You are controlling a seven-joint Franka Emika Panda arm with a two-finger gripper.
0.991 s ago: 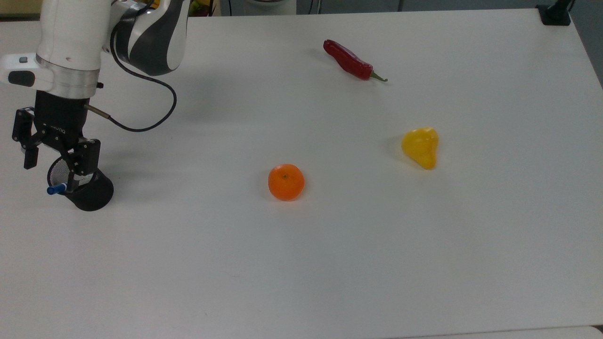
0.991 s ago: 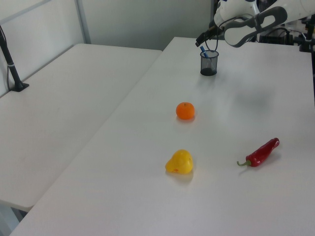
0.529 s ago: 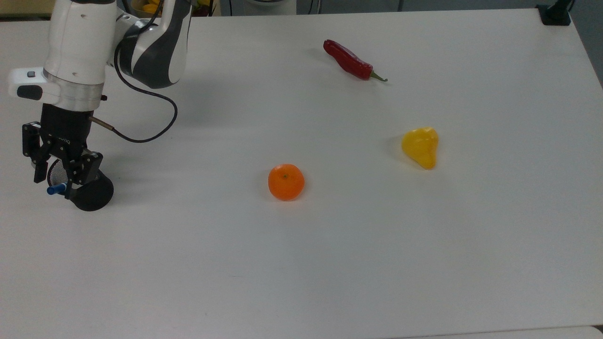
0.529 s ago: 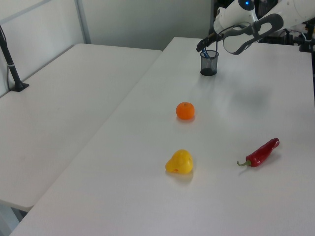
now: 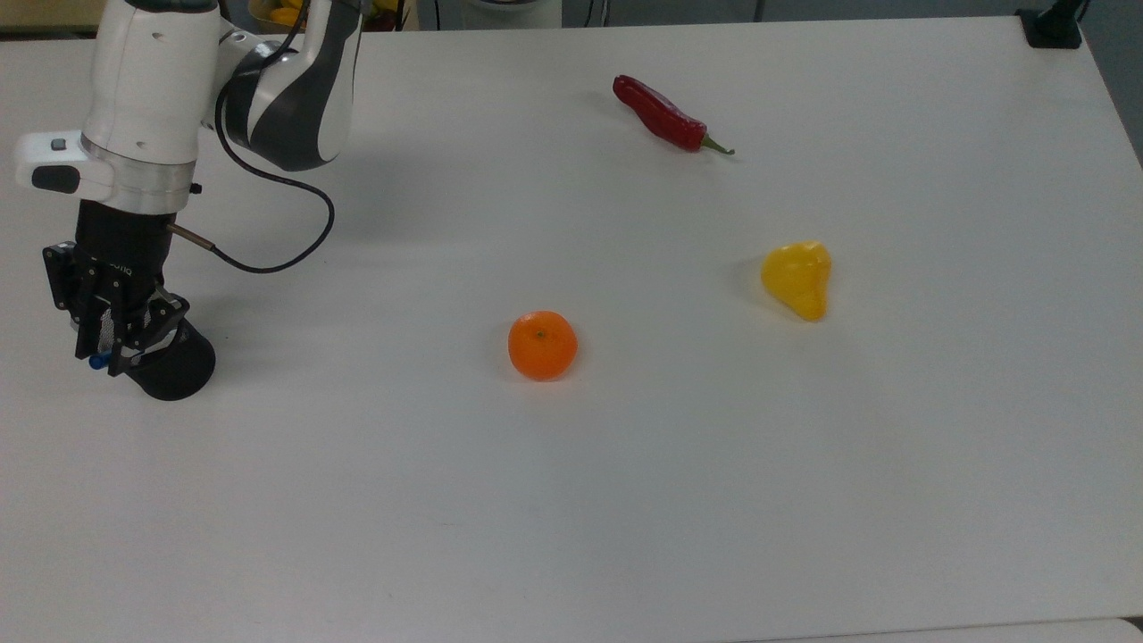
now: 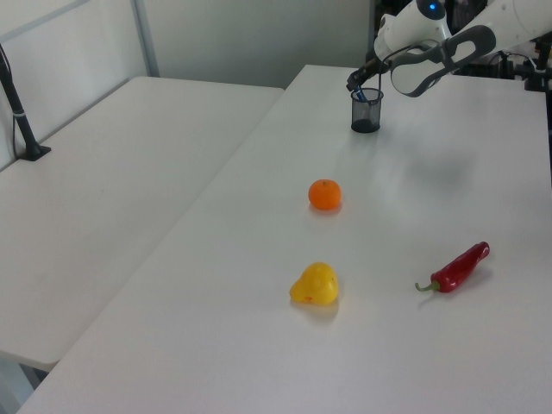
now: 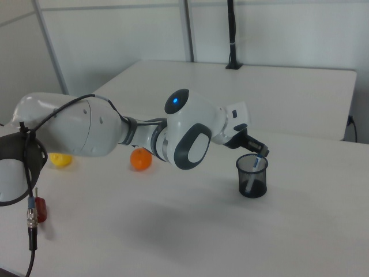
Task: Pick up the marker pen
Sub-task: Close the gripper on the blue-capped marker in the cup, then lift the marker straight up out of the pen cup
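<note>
My tool (image 5: 100,350) hung at the mouth of the black mesh cup (image 5: 174,364), which stood upright on the white counter (image 5: 625,491) at the far left of the top view, and I take that cup as my landmark. The marker pen (image 5: 95,361) stood tilted inside the cup, its blue cap poking out over the rim on the top view's left; in the right view its pale barrel (image 7: 252,175) showed through the mesh, leaning with the cap (image 7: 260,156) at the rim. My fingers (image 5: 82,332) were partly open on either side of that blue cap, with a clear gap left between them, and they were closing on it, though I could not tell for certain that they were pressing on it. The cup rested on the counter and the pen was in it, not lifted out. In the left view the tool (image 6: 355,84) sat just above the cup (image 6: 366,111) at the far end of the counter. To the right of the cup in the top view, well apart from it, lay an orange (image 5: 542,345). Farther right and toward the top of the top view lay a red chilli (image 5: 661,115), its green stem pointing away from the cup. Farthest from the cup, at the top view's right, lay a yellow pear-shaped fruit (image 5: 797,279). A black cable (image 5: 286,210) looped from my wrist above the cup.
</note>
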